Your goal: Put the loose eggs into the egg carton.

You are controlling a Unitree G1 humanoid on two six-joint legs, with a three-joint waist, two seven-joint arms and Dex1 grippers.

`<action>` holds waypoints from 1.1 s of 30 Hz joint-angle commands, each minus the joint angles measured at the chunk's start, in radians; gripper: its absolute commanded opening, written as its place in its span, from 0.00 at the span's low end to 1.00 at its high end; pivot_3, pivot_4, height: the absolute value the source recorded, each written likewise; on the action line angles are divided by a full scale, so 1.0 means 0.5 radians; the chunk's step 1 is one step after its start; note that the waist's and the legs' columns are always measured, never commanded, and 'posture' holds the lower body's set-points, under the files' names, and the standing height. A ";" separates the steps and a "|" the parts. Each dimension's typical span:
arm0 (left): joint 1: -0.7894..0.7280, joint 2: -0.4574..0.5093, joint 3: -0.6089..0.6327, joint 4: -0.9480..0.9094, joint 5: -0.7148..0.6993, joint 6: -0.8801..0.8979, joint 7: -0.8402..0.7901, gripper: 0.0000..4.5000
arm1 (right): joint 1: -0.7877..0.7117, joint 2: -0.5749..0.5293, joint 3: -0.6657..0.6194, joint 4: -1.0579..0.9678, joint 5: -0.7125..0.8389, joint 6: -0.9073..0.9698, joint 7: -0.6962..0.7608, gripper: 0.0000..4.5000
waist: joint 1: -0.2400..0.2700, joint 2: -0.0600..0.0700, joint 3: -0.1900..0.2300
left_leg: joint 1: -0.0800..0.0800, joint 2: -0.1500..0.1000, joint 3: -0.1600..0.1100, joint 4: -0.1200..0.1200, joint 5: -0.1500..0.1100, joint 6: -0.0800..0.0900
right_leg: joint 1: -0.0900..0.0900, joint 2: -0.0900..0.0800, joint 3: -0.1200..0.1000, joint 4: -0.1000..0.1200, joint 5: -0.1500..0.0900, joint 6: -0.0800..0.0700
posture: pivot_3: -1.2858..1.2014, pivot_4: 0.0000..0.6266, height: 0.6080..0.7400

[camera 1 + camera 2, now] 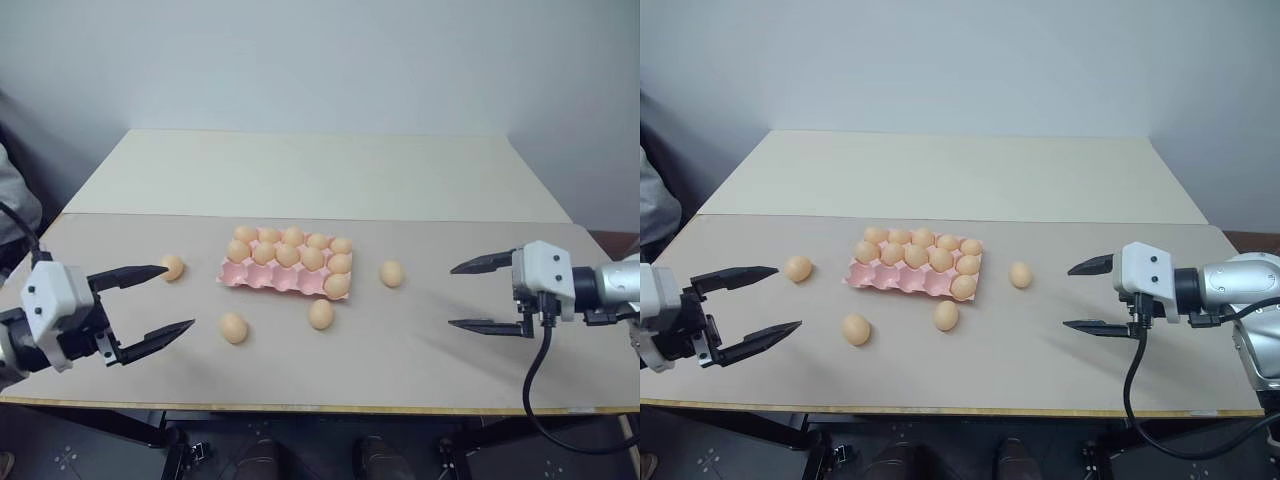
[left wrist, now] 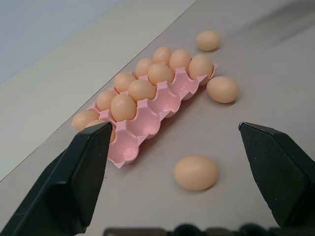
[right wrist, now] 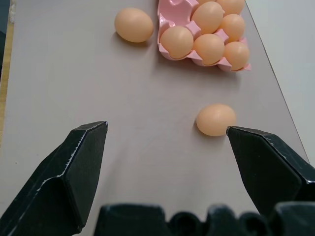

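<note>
Four loose eggs [image 1: 321,314] lie around the egg carton [image 1: 262,279].

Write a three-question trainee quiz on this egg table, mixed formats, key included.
1. How many loose eggs lie on the table outside the egg carton?
2. True or false: the left gripper is holding an egg.
3. Which carton row has open cups? A) far B) middle C) nearest the robot

Key
1. Four
2. False; both it and the right gripper are open and hold nothing.
3. C
</note>
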 commanded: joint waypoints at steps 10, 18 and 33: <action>-0.140 0.055 -0.026 -0.011 -0.044 0.111 0.060 1.00 | -0.052 0.052 -0.008 -0.032 -0.021 0.090 -0.195 1.00 | 0.000 -0.001 0.000 | -0.001 0.000 0.001 0.000 0.001 0.002 | 0.000 0.000 0.000 0.000 0.000 0.001 | 0.52 0.24 1.00; -0.267 0.063 -0.181 -0.049 -0.110 0.137 0.025 1.00 | -0.278 0.293 0.221 0.035 -0.141 0.207 -0.429 1.00 | -0.004 -0.001 0.000 | -0.001 0.000 0.002 0.000 0.002 0.003 | -0.001 0.002 0.003 0.000 0.002 0.002 | 0.52 0.24 1.00; -0.398 0.070 -0.418 -0.026 -0.086 0.117 -0.039 1.00 | -0.847 0.838 0.667 1.011 -0.692 -0.104 -0.691 1.00 | -0.006 -0.002 0.000 | -0.009 -0.001 0.002 0.001 0.005 0.008 | -0.005 0.003 0.003 -0.001 0.006 0.006 | 0.52 0.24 1.00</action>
